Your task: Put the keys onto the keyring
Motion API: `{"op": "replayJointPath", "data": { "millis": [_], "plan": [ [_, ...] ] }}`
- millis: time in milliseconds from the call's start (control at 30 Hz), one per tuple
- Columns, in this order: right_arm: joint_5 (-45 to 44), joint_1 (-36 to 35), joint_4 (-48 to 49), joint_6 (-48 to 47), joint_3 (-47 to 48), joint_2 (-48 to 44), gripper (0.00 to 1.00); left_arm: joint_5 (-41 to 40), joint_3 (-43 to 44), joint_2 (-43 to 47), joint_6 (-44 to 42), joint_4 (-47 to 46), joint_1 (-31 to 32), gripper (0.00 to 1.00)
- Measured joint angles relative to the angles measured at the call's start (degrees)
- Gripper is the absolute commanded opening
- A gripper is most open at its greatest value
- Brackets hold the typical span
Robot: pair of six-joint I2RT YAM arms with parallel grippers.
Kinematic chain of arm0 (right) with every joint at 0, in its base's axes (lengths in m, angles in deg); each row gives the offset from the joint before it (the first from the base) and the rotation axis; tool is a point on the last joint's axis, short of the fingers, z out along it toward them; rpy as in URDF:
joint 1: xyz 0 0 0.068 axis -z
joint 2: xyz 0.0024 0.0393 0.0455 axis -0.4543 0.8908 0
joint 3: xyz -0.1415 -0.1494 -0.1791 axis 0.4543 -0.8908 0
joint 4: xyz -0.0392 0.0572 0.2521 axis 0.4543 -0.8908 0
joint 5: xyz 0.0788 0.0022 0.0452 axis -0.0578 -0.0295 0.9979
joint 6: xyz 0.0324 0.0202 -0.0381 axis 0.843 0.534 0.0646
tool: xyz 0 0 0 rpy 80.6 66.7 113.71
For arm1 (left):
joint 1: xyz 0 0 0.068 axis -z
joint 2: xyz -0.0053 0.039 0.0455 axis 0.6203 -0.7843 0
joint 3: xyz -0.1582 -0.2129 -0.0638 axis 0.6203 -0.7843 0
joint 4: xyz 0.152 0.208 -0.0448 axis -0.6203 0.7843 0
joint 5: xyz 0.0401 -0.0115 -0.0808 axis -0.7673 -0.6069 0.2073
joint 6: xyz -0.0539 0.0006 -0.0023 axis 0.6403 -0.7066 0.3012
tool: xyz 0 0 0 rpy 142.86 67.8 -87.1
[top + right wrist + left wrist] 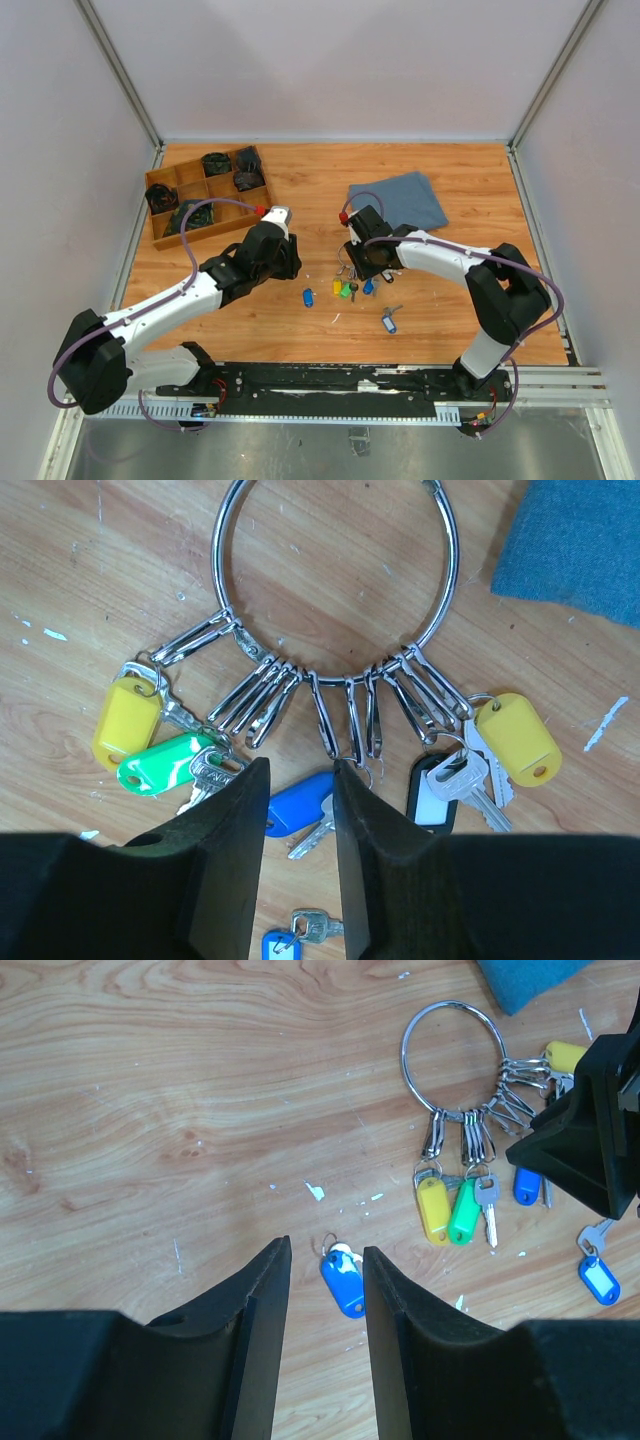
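since the loose blue key point(343, 1282) lies just ahead of the left gripper point(325, 1250), lengthwise along its narrow empty gap, that arm is nearer; the right gripper point(300, 764), narrowly parted, hovers over the keyring point(456, 565).

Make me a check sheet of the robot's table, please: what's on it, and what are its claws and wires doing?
Surface: wooden table, dotted with white flecks.
Job's things: keyring lies flat, with yellow, green and blue keys on its clips; bright blue key and duller blue key lie loose, off the ring.
Clutter: wooden divided tray holding dark items; grey-blue cloth.
Grippers: left gripper open, lined up with the bright blue key; right gripper open, over the ring's clips.
Cables: purple cable on each arm, away from the keys.
Surroundings: pale walls; metal rail at the near edge.
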Motion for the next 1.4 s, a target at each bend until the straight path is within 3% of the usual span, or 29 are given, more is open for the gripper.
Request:
{"op": "replayJointPath", "data": {
  "millis": [367,967,1400],
  "plan": [
    [-0.2,0.0,0.0,0.0,0.0,1.1,0.25,0.0,0.0,-0.8,0.0,0.0,0.0,0.4],
    [-1.4,1.3,-0.2,-0.1,1.3,2.6,0.35,0.0,0.2,-2.5,0.0,0.0,0.0,0.4],
    [6.2,1.3,3.8,-1.5,1.2,2.5,0.25,0.0,0.2,-2.5,0.0,0.0,0.0,0.4]
  ]
}}
